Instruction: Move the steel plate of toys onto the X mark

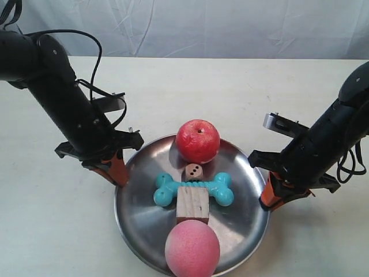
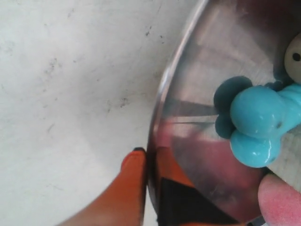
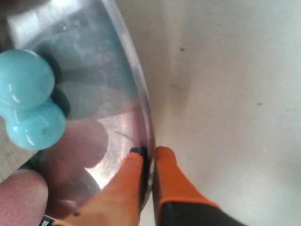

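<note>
The steel plate (image 1: 144, 219) sits at the table's front middle, holding a red apple (image 1: 197, 140), a brown die (image 1: 193, 171), a teal bone (image 1: 194, 188), a wooden cube (image 1: 192, 204) and a pink peach (image 1: 192, 249). My left gripper (image 2: 150, 157) is shut on the plate's rim (image 2: 157, 108), one orange finger outside and one inside; it is the arm at the exterior view's left (image 1: 118, 171). On the opposite rim (image 3: 141, 94) my right gripper (image 3: 149, 154) is shut the same way, at the exterior view's right (image 1: 269, 196). The X mark is not in view.
The pale table (image 1: 242, 92) stretches behind the plate to a white cloth backdrop (image 1: 202, 26). Black cables (image 1: 95, 57) hang off the arm at the exterior view's left. The plate's front edge runs out of the exterior view's bottom.
</note>
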{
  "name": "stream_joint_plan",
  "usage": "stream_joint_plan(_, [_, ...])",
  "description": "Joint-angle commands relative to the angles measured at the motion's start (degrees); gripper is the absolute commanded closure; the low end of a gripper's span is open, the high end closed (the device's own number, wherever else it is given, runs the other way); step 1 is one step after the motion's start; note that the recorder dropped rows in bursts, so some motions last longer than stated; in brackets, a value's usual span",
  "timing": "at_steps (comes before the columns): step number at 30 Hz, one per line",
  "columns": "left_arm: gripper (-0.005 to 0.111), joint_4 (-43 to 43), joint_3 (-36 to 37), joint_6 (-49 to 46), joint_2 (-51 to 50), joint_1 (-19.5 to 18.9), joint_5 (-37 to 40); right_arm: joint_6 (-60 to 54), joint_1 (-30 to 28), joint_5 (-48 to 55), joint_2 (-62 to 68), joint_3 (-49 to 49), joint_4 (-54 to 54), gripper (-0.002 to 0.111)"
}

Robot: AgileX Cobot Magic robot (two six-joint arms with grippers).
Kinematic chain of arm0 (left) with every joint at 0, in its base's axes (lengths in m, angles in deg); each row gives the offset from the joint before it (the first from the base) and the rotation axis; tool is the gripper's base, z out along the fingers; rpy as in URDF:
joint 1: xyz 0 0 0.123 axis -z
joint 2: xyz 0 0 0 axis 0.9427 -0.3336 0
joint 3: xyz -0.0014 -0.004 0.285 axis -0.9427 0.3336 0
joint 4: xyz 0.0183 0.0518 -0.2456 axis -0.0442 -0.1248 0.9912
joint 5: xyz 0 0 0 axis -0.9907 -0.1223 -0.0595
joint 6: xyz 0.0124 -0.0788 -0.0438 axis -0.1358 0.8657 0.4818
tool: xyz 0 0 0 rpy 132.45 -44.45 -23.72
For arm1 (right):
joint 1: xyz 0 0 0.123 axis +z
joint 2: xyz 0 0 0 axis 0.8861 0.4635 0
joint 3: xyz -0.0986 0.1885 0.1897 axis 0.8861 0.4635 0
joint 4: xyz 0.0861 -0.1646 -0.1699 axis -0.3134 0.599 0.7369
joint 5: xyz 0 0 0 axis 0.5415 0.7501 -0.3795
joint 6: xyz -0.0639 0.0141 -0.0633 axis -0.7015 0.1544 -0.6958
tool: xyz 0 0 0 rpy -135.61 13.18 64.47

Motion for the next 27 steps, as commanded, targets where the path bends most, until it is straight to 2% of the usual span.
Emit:
stream_joint_plan(1, [0.107, 7.12, -2.58, -1.02, 0.89, 1.3, 5.1, -0.34, 0.8, 2.43, -0.85, -1.37, -6.38, 0.109])
stream_joint_plan(20, [0.107, 3.09, -3.72, 0.26, 0.89, 1.18, 6.57, 4.64, 0.8, 5.23, -0.14, -8.41, -6.16, 0.109])
stream_joint_plan(27, [0.107, -0.02, -6.46, 2.0, 0.89, 1.18, 7.73, 4.99, 0.8, 5.44, 3.14, -9.23, -6.79, 0.109])
